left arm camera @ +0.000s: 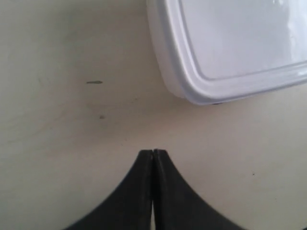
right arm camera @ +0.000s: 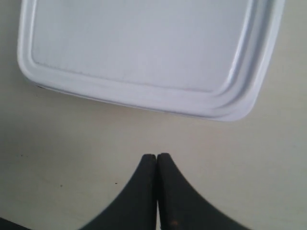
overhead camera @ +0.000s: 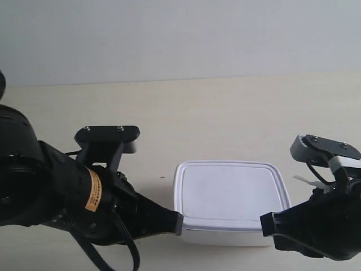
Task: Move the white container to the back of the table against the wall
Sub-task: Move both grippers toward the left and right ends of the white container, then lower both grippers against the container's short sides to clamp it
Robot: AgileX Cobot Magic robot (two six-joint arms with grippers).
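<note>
The white container [overhead camera: 230, 200] lies lid up on the table [overhead camera: 225, 113], near its front edge and well short of the wall [overhead camera: 169, 34]. The arm at the exterior view's left holds its shut gripper [overhead camera: 179, 223] by the container's near left corner. The arm at the exterior view's right holds its shut gripper [overhead camera: 264, 224] by the near right corner. In the left wrist view a strip of bare table separates the shut left gripper [left arm camera: 153, 151] from the container [left arm camera: 230, 43]. In the right wrist view the shut right gripper [right arm camera: 157, 155] likewise stands a little short of the container [right arm camera: 144, 48]. Neither holds anything.
Bare cream table stretches from the container back to the wall. A small dark mark [left arm camera: 94, 82] lies on the table beside the container. Both black arms fill the front corners of the exterior view.
</note>
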